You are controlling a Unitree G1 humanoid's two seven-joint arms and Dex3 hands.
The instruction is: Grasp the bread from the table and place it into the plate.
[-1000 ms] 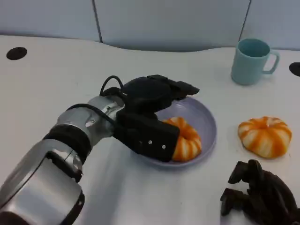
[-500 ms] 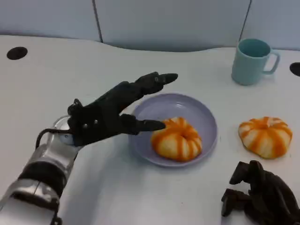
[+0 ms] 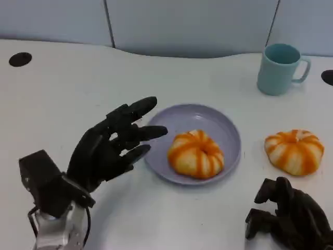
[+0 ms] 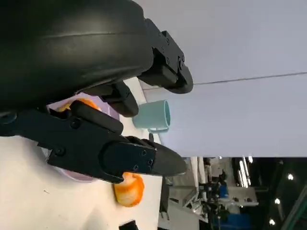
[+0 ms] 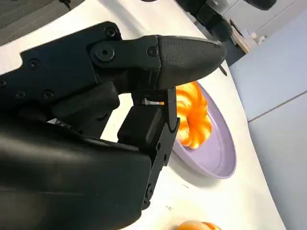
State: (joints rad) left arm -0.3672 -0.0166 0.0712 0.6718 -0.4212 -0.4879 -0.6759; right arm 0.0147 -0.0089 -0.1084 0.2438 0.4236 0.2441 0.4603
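A purple plate sits on the white table, and one orange-striped bread lies inside it, toward the side closest to the robot. A second bread of the same kind lies on the table to the right of the plate, near it but not touching. The left hand is just left of the plate, held up off the table with its fingers spread apart and reaching toward the plate's rim — it holds nothing. No finger touches the bread in the plate. The right hand is low at the near right edge of the table, with the second bread a little way beyond it. Its fingers look curled in and there is nothing in them. A light blue cup stands at the far right of the table, well apart from the plate, with its handle to the right. In the left wrist view the left hand is big and dark up close, and past it are the cup, a bit of the plate and a bread on the table. In the right wrist view the right hand is in front, and behind it the plate holds its bread — the other bread peeks in at the picture's edge.
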